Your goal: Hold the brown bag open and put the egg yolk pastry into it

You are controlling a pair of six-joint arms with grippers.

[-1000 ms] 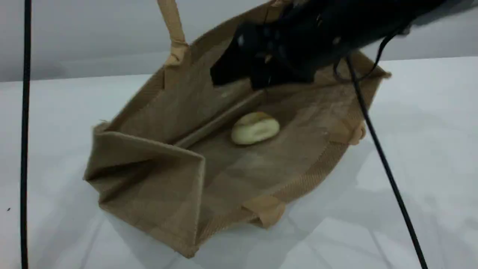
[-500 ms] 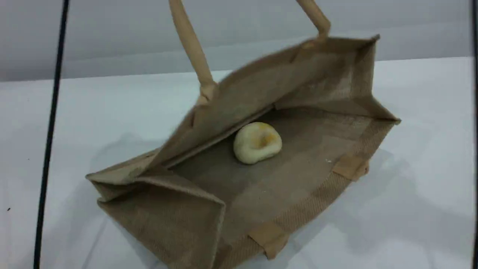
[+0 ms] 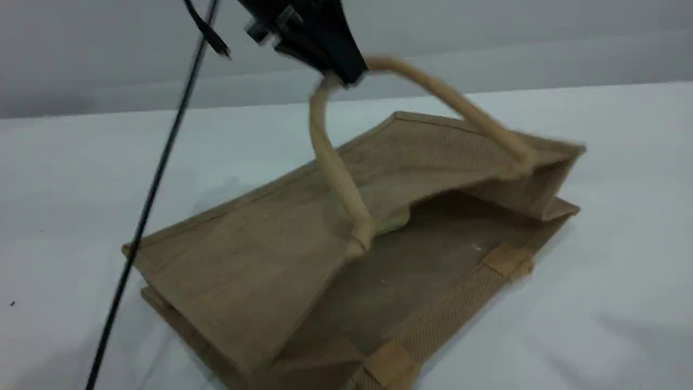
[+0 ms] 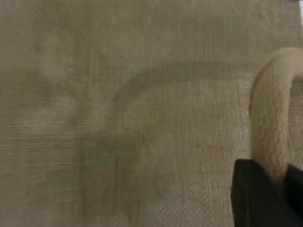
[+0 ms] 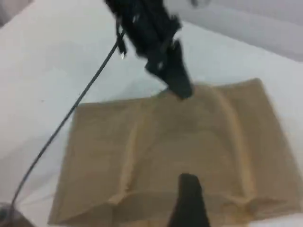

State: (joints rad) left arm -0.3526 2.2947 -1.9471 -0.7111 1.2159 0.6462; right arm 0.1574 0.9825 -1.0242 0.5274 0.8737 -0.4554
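Observation:
The brown bag [image 3: 260, 260] lies on its side on the white table, its mouth toward the right and only partly agape. My left gripper [image 3: 341, 73] hangs above it, shut on the top of the bag's upper loop handle [image 3: 330, 157]. The left wrist view shows that handle [image 4: 272, 123] rising from the dark gripper tip over jute cloth [image 4: 118, 118]. The egg yolk pastry is mostly hidden; the bag's upper side covers part of the inside. The right wrist view looks down on the bag [image 5: 156, 161] and the left gripper [image 5: 177, 85] from above, with one right fingertip [image 5: 189, 198] showing and nothing on it.
A black cable [image 3: 151, 189] slants down from the left arm across the left of the scene. The white table [image 3: 595, 135] runs all round the bag, with a grey wall behind it.
The bag's upper side has sunk over the pastry, which showed inside before. The left gripper has come down into view with the handle. The right arm has left the scene view.

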